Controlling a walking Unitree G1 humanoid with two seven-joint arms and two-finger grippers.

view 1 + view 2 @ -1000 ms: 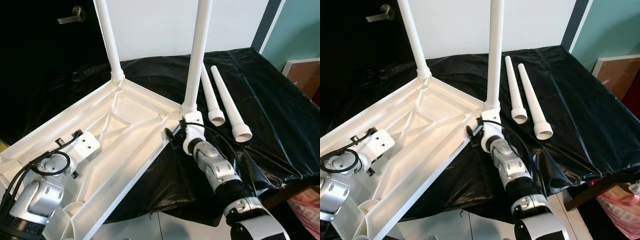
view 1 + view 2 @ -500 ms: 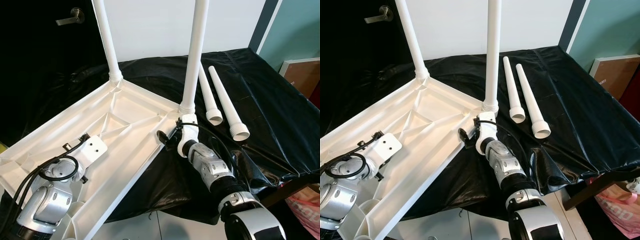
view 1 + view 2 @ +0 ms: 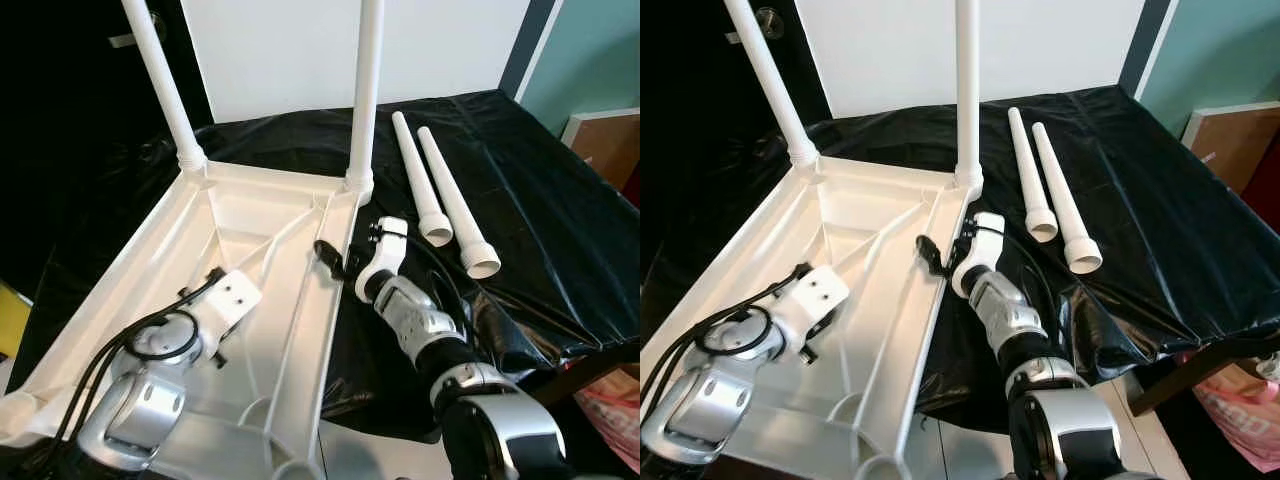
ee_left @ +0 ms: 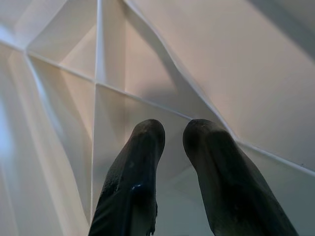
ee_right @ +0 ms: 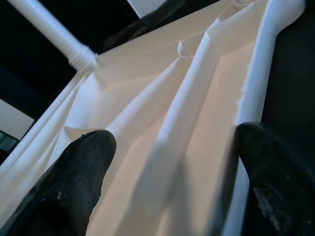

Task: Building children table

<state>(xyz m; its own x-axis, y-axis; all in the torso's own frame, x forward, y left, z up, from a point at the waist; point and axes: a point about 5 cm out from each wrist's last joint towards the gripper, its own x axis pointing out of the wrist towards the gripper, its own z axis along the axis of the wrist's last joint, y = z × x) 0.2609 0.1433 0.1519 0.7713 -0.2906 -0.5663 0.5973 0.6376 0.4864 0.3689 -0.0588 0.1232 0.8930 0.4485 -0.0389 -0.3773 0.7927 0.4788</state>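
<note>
**Tabletop upside down, two legs in, two to go**

The children's table top (image 3: 250, 215), a white plastic moulding with ribs across its underside, lies inverted on a surface covered by a black plastic sheet (image 3: 540, 200). Its near end juts out past the sheet's edge toward the robot. Lying upside down puts the corner sockets facing up, which is presumably why it is laid this way: legs can be pushed in from above.

Two white legs are already seated at the far corners, the far-left leg (image 3: 160, 85) leaning slightly outward and the far-right leg (image 3: 365, 90) standing close to upright. Two loose legs (image 3: 445, 195) lie side by side on the sheet just to the right of the top, wide open ends toward the robot, within easy reach of the right arm.

The left gripper (image 4: 172, 135) is inside the ribbed underside, its two black fingers (image 4: 138, 162) nearly together with a narrow gap between them and nothing held; it looks placed to steady the top. The right gripper (image 5: 172, 147) is at the top's right rim, fingers spread wide on either side of that edge, not clamped on anything, judging from the wrist view. It seems positioned to brace or shift the top before a loose leg is fetched.
</note>
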